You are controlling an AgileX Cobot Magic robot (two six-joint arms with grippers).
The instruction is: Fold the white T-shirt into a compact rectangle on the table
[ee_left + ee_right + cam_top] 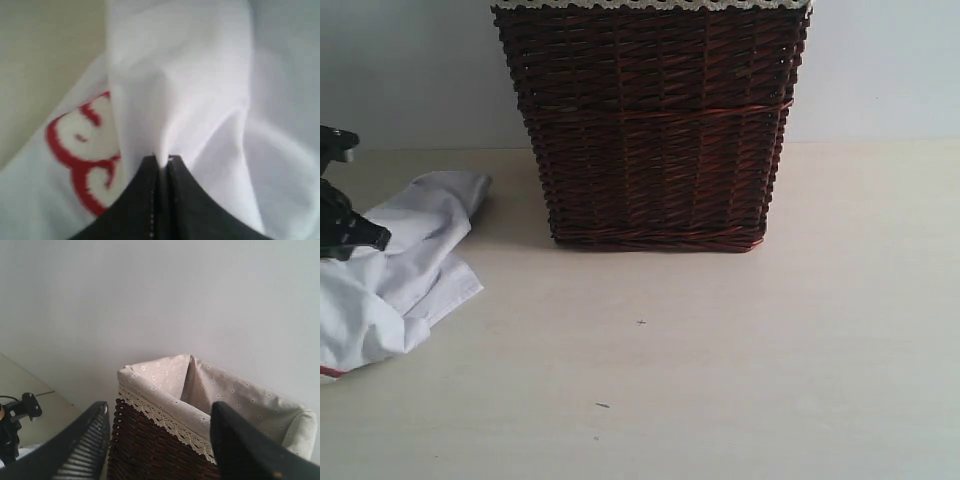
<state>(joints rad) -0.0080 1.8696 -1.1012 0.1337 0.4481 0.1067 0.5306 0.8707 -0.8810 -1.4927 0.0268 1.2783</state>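
Left of basket (650, 130): white T-shirt (420, 255) crumpled
Left gripper (161, 161): clamped on a shirt fold, nearer arm
Right gripper (160, 409): parted, empty, far

Your left end effector (161, 161) sits low at the left edge of the exterior view, its dark jaws pressed together on a pinched ridge of the white T-shirt (190, 75). Your right end effector (159, 410) has its jaws standing well apart.
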